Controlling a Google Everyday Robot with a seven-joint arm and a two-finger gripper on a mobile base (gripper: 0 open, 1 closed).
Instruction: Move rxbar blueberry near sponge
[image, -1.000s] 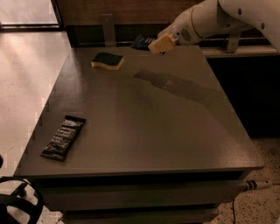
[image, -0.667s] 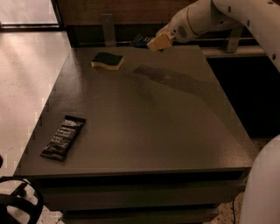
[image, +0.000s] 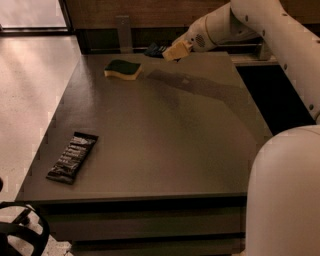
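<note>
The sponge, yellow with a dark green top, lies at the back left of the grey table. My gripper hangs over the table's back edge, a little to the right of the sponge. A small dark navy wrapper, the rxbar blueberry, sticks out to the left of the tan fingers, and the gripper is shut on it. The bar is off the table surface and most of it is hidden by the fingers.
A longer black-brown bar wrapper lies near the front left corner of the table. My white arm reaches in from the right, and my white body fills the lower right. A wooden wall runs behind the table.
My gripper has moved a little to the left along the back edge, toward the sponge, with the dark bar moving along. The sponge and the black-brown bar have not moved.
</note>
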